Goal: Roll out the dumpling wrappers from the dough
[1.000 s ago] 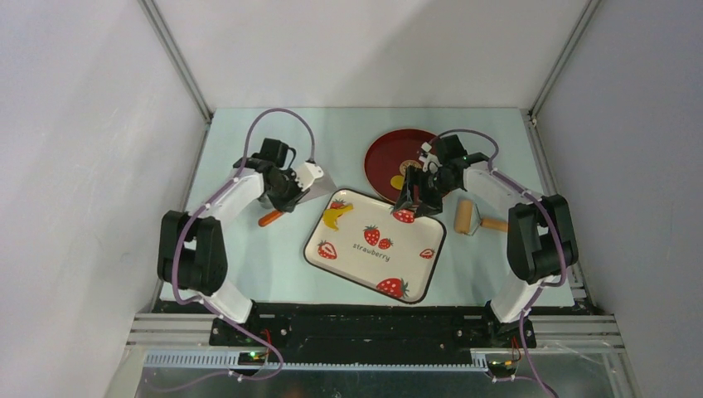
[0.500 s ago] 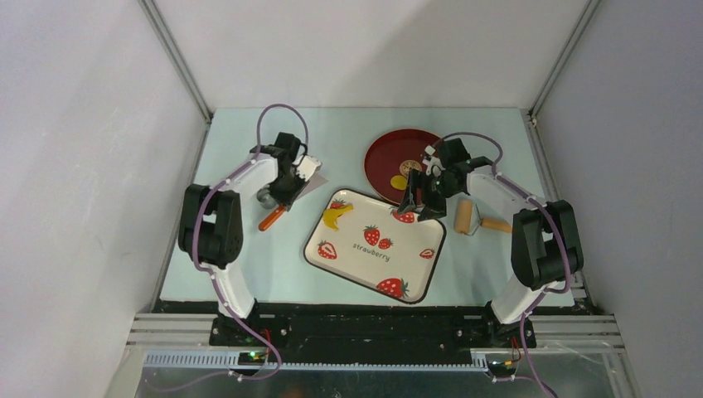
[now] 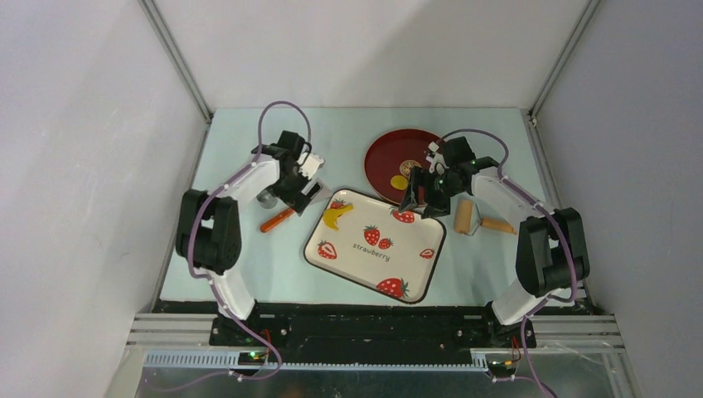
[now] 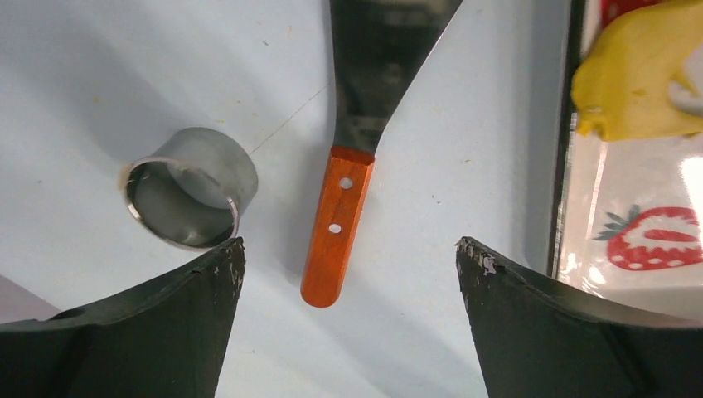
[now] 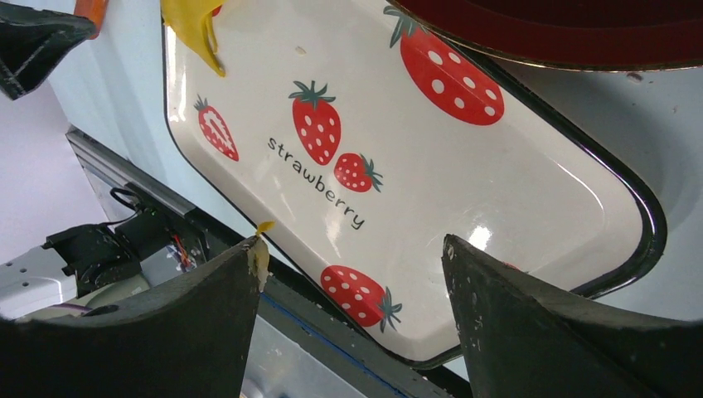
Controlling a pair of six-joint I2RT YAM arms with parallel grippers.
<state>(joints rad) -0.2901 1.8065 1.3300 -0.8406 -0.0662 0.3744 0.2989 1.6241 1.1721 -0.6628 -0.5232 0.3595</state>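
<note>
A banana-shaped scrap of yellow dough (image 3: 336,215) lies at the far left corner of the strawberry tray (image 3: 365,265). It also shows in the left wrist view as dough (image 4: 638,79) and in the right wrist view as dough (image 5: 195,25). One small yellow dumpling wrapper (image 3: 399,182) rests on the red plate (image 3: 390,149). My left gripper (image 3: 305,191) (image 4: 348,249) stands open over the scraper's orange handle (image 4: 336,224), holding nothing. My right gripper (image 3: 424,203) (image 5: 352,242) hangs open above the tray's far right corner, a fleck of dough on one fingertip (image 5: 259,249).
A metal ring cutter (image 4: 191,199) (image 3: 267,199) stands on the table left of the scraper (image 3: 278,219). A wooden rolling pin (image 3: 477,218) lies right of the tray. The red plate's rim (image 5: 564,41) sits just beyond the tray's far edge.
My left gripper has opened and let go of the scraper, which now lies on the table. My right gripper has drifted slightly right and widened a little.
</note>
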